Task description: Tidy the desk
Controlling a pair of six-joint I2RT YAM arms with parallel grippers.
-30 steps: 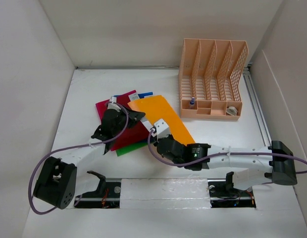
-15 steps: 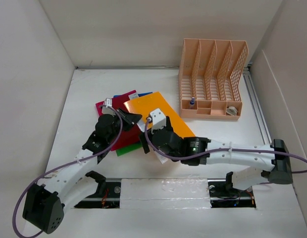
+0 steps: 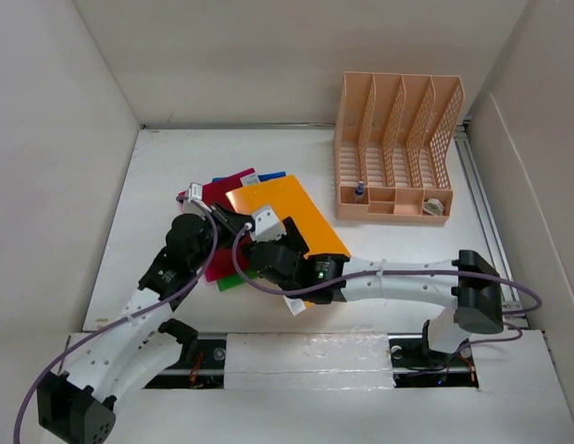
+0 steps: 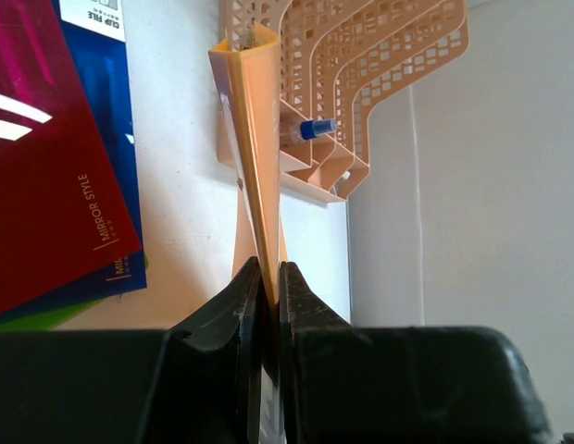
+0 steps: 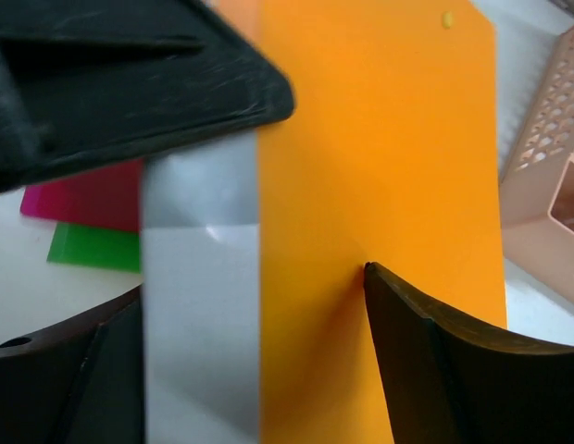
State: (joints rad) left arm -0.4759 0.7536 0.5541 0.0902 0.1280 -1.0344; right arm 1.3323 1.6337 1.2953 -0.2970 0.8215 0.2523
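On the overhead view, the desk (image 3: 176,166) is a flat white tabletop filling the floor of the cell, with plain white walls on the left, far and right sides; its surface is matte and unmarked where bare. A metal rail (image 3: 305,356) covered in translucent tape runs along its near edge, between the two arm bases. A peach slotted file rack (image 3: 398,139) stands at the far right of the desk, with a small blue-capped item (image 3: 359,190) in a front compartment. Left of centre lies a fan of folders: red folder (image 3: 227,185), blue folder (image 3: 271,176), green sheet (image 3: 230,280), with the orange folder (image 3: 287,208) uppermost and skewed toward the rack. Left gripper (image 4: 268,268): jaws pinched nearly closed on the edge of the orange folder, seen edge-on in the left wrist view and raised off the white surface. Right gripper (image 5: 255,287): jaws spread wide over the orange folder, one finger (image 5: 435,370) touching its face; whether it grips anything cannot be told. Both grippers sit just beside each other at the folder's left edge.
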